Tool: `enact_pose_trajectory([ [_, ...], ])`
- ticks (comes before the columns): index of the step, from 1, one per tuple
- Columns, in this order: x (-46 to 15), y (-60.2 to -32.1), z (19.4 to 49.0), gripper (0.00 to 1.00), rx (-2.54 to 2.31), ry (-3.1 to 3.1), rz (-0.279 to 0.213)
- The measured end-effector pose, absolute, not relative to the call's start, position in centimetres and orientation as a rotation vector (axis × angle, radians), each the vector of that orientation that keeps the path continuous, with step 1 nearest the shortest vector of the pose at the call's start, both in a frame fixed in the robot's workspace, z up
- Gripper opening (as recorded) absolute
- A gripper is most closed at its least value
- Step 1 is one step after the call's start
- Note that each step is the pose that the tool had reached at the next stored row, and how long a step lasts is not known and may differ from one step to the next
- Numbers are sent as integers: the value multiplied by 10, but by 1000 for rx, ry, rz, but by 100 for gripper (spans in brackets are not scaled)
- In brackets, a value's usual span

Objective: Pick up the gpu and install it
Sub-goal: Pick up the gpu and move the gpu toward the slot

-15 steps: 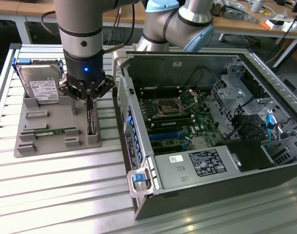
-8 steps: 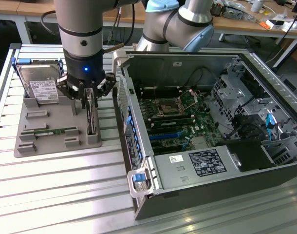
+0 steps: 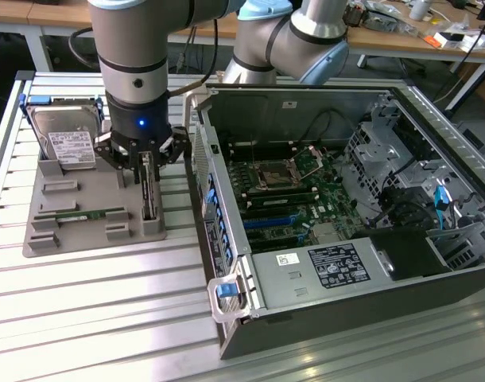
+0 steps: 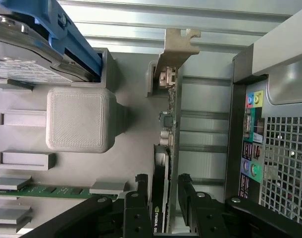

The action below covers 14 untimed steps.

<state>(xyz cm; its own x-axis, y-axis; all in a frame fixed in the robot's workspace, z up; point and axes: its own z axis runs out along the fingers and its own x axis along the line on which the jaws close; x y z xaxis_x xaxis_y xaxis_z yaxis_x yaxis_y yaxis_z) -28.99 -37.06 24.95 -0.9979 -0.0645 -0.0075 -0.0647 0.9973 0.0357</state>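
Open computer case point(image 3: 322, 318) lies on its side on the slatted metal table point(image 3: 107, 318), motherboard point(image 3: 298, 187) exposed, taking up the exterior view's right. Grey parts tray point(image 3: 44, 215) sits just beside it, on the exterior view's left. Hard drive point(image 3: 64, 139) stands propped in the tray's far corner. The gpu point(image 4: 170, 124) stands on edge in a slot along the tray's case-side edge, its silver bracket point(image 4: 176, 47) at the end by the hard drive. Green memory stick point(image 3: 79, 215) lies flat in a holder near the tray's front. My claw point(image 4: 163, 179) is down over the gpu, open: one of the fingers point(image 4: 140, 198) on each face of the card, a thin gap showing on both sides, nothing gripped. Card not lifted; it rests seated in its slot.
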Motion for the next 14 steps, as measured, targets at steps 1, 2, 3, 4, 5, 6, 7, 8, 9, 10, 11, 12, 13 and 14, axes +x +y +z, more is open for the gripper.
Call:
enact_pose_trajectory([
  [1, -290, -371, 249, 38, -102, 3133, 56],
  [2, -290, -371, 249, 38, -102, 3133, 56],
  [3, -290, -371, 249, 30, -102, 3133, 56],
  [4, -290, -371, 249, 26, -103, 3133, 56],
  [5, -290, -371, 249, 26, -103, 3133, 56],
  [6, -290, -371, 249, 26, -104, 3133, 56],
  [7, -290, -371, 249, 26, -104, 3133, 57],
  [8, -290, -371, 249, 26, -104, 3133, 56],
  [9, -290, -371, 249, 26, -104, 3133, 56],
  [10, -290, -371, 250, 26, -105, 3133, 57],
  [11, -290, -371, 251, 26, -105, 3133, 57],
  [12, -290, -371, 252, 26, -105, 3133, 57],
  [13, -290, -371, 252, 26, -105, 3133, 57],
  [14, -290, -371, 252, 26, -105, 3133, 57],
])
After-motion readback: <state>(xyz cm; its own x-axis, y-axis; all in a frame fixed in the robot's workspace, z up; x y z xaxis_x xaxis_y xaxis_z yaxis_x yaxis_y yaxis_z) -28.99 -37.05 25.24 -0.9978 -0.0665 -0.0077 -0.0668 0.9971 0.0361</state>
